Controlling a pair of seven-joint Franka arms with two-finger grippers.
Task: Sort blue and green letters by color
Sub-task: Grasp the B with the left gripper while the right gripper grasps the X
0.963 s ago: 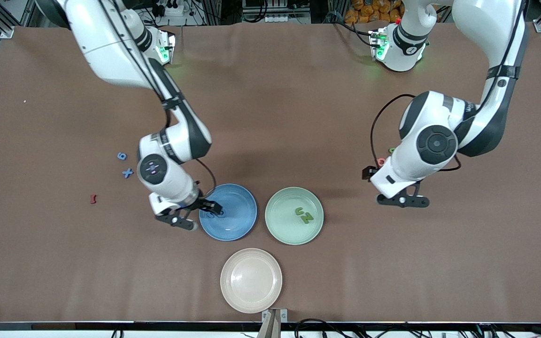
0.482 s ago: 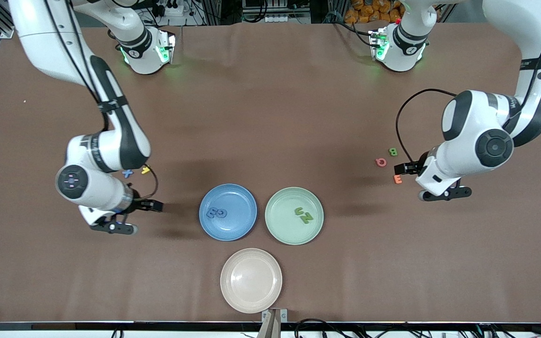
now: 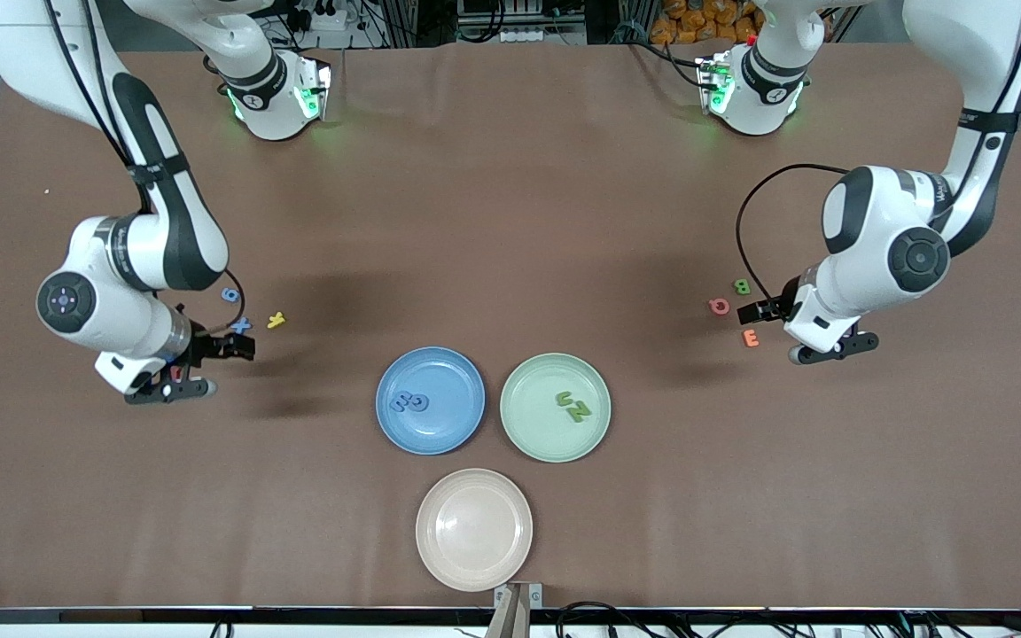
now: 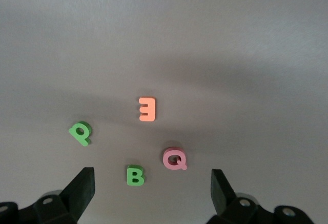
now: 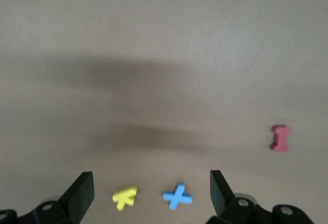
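Right hand [image 3: 209, 365] hangs spread and empty over the desk [image 3: 510, 204] at the right arm's end, above the dark red letter [image 5: 280, 138], with the blue X [image 3: 241, 326], the blue 9 [image 3: 229, 294] and the yellow Y [image 3: 276, 320] just beside it. I read this as the fetch step: two blue pieces already lie in the blue plate [image 3: 466, 425] and the green U and N in the green plate [image 3: 524, 434], while the beige plate [image 3: 440, 554] nearest the camera holds nothing. My next move calls for lowering onto the X and keeping off the yellow one lying close by. Toward the left arm's end, the left hand [image 3: 798, 332] is also spread and empty, hovering by the green B [image 3: 741, 286], pink Q [image 3: 719, 306] and orange E [image 3: 750, 338]; the green P [image 4: 80, 132] shows only in its wrist view. Brown matte covering runs across the whole desk, and cables and framing crowd the edge at the bases.
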